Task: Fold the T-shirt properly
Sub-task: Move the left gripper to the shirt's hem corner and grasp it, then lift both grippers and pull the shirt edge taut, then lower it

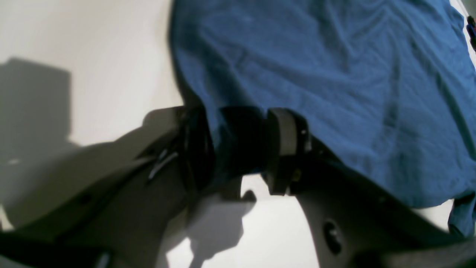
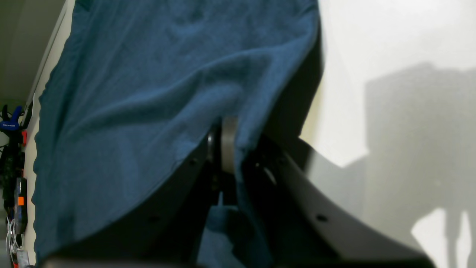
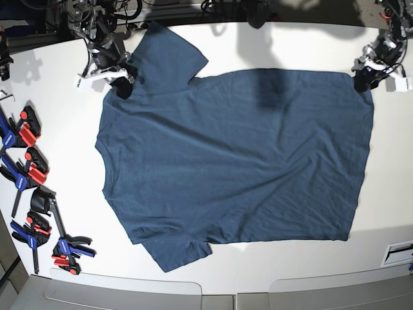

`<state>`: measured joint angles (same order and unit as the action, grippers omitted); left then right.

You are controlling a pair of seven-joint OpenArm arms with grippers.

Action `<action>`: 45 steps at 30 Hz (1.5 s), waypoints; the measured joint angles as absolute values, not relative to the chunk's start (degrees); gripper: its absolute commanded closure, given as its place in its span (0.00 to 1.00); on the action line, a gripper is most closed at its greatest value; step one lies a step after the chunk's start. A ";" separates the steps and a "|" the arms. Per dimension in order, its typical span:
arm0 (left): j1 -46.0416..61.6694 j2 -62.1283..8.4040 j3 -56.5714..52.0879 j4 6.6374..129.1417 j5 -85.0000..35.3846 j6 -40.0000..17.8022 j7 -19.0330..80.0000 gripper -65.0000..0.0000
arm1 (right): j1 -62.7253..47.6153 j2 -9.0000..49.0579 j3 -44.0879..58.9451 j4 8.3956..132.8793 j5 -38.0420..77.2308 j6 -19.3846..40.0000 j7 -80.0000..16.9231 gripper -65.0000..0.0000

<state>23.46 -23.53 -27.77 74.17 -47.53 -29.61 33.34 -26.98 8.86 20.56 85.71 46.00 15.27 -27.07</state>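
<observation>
The white table (image 3: 58,116) is the biggest thing here. The T-shirt (image 3: 232,161) lies spread flat on it and covers most of the middle. The shirt is dark blue. Its neck points to the left side of the base view and its bottom hem to the right side. One sleeve lies at the top left and the other at the bottom left.

The right gripper (image 3: 119,81) is at the top left of the base view, by the shoulder next to the upper sleeve. Its jaws are clenched tight on a fold of the T-shirt (image 2: 148,93), and the cloth bunches up between them.

The left gripper (image 3: 365,76) is at the top right of the base view, at the corner of the hem. Its jaws stand apart, with the edge of the T-shirt (image 1: 334,74) between them. I cannot tell if they are pinching the cloth.

Small red and blue clamps (image 3: 26,135) lie in a row along the left edge of the table, well apart from the shirt.
</observation>
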 measured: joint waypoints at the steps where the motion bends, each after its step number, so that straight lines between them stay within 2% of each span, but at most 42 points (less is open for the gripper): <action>1: 23.46 -23.55 -27.77 74.15 -47.46 -29.26 33.26 0.75 | -26.98 8.86 20.56 85.71 46.00 15.27 -27.07 1.00; 4: 23.49 -23.73 -27.88 74.13 -46.57 -28.69 33.89 1.00 | -26.98 8.86 20.56 85.71 46.02 15.27 -27.07 1.00; 10: 23.49 -23.99 -28.56 74.13 -46.65 -28.64 34.74 1.00 | -26.98 8.97 20.78 85.71 46.02 16.60 -28.29 1.00; 18: 24.75 -25.28 -29.87 75.00 -46.65 -28.88 37.50 1.00 | -29.63 9.23 26.39 87.05 47.13 19.81 -33.52 1.00; 27: 36.18 -24.56 -36.69 82.83 -51.62 -30.09 42.78 1.00 | -36.36 10.92 31.55 89.27 52.07 22.39 -36.32 1.00; 35: 44.71 -20.95 -42.50 89.78 -54.78 -31.59 43.83 1.00 | -44.27 10.81 32.71 95.44 52.95 22.98 -38.72 1.00; 39: 46.37 -20.10 -45.43 92.47 -56.51 -33.67 46.46 1.00 | -48.36 10.81 32.82 98.80 53.49 22.96 -38.89 1.00; 45: 46.46 -20.18 -48.01 97.32 -60.82 -33.74 47.42 1.00 | -50.94 10.81 34.09 106.54 53.54 22.92 -38.81 1.00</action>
<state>46.46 -20.18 -48.01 97.32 -60.82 -33.74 47.42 -50.94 10.81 34.09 106.54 53.54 22.92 -38.81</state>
